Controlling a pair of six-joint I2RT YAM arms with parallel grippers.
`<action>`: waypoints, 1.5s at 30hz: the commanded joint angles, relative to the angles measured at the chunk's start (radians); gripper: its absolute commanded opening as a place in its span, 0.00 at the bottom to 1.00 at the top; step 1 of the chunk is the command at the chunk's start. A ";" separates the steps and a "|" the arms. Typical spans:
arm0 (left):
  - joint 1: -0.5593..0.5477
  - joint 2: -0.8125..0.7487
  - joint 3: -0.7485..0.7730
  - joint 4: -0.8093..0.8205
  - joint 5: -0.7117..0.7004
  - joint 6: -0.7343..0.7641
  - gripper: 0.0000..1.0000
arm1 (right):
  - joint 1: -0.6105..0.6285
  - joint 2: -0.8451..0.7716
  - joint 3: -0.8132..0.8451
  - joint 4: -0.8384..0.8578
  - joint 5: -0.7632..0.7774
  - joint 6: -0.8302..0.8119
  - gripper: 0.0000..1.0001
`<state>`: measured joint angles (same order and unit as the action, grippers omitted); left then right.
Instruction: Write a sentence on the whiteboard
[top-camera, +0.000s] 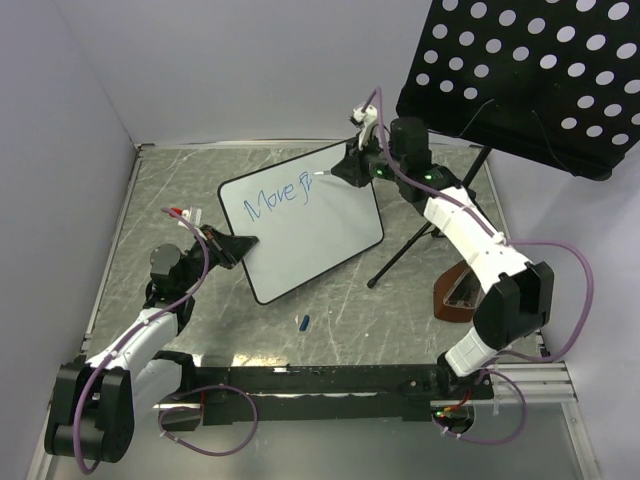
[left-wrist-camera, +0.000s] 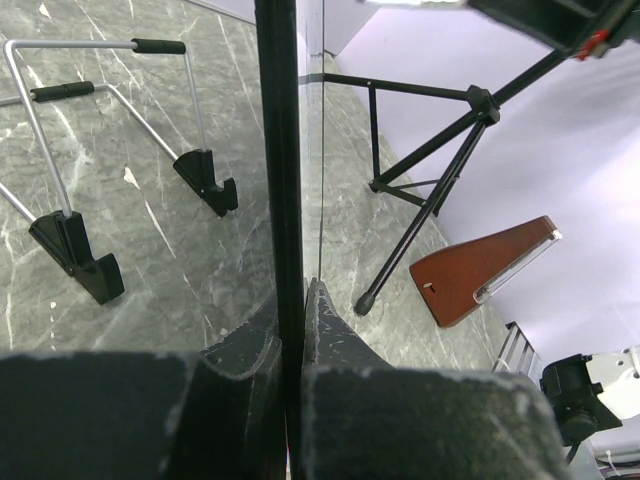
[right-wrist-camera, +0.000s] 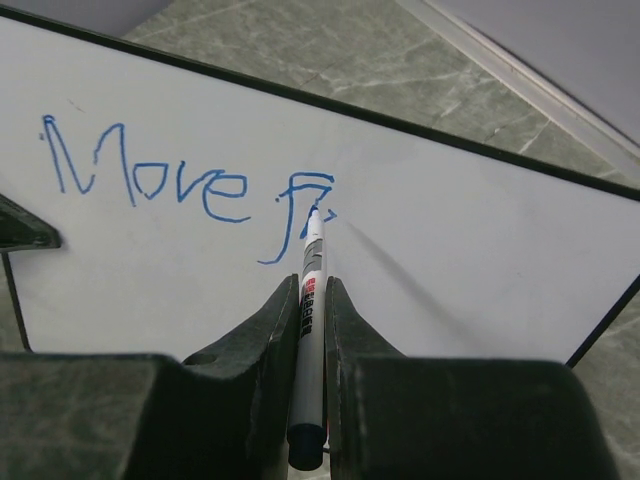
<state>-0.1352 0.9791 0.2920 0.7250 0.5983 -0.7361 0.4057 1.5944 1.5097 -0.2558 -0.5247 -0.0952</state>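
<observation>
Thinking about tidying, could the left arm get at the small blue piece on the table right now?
Probably not: the left gripper is shut on the edge of the whiteboard. The small blue piece itself lies uncovered on the table.

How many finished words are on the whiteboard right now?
1: "Move" at the whiteboard's upper left. Beside it, at the marker tip, a second word is only begun.

Both arms have white shell links between chunky black joint housings: the left arm (top-camera: 140, 340) at the lower left of the top view, the right arm (top-camera: 480, 250) at the right. A thin purple cable (top-camera: 593, 295) loops along each. Small green lights (top-camera: 430, 176) glow on the right arm. The left end effector (left-wrist-camera: 293, 300) and right end effector (right-wrist-camera: 312, 285) have dark grey, rough-textured fingers (right-wrist-camera: 265, 340).
</observation>
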 joint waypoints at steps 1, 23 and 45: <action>-0.007 -0.013 0.004 -0.016 0.032 0.110 0.01 | -0.025 -0.091 -0.013 0.033 -0.084 -0.020 0.00; -0.007 -0.013 0.007 -0.027 0.037 0.126 0.01 | -0.042 -0.079 -0.023 0.024 -0.152 -0.041 0.00; -0.007 -0.017 0.006 -0.030 0.037 0.127 0.01 | -0.048 -0.056 -0.020 0.032 -0.189 -0.043 0.00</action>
<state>-0.1371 0.9714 0.2920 0.7216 0.6052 -0.7181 0.3656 1.5349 1.4853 -0.2630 -0.6788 -0.1322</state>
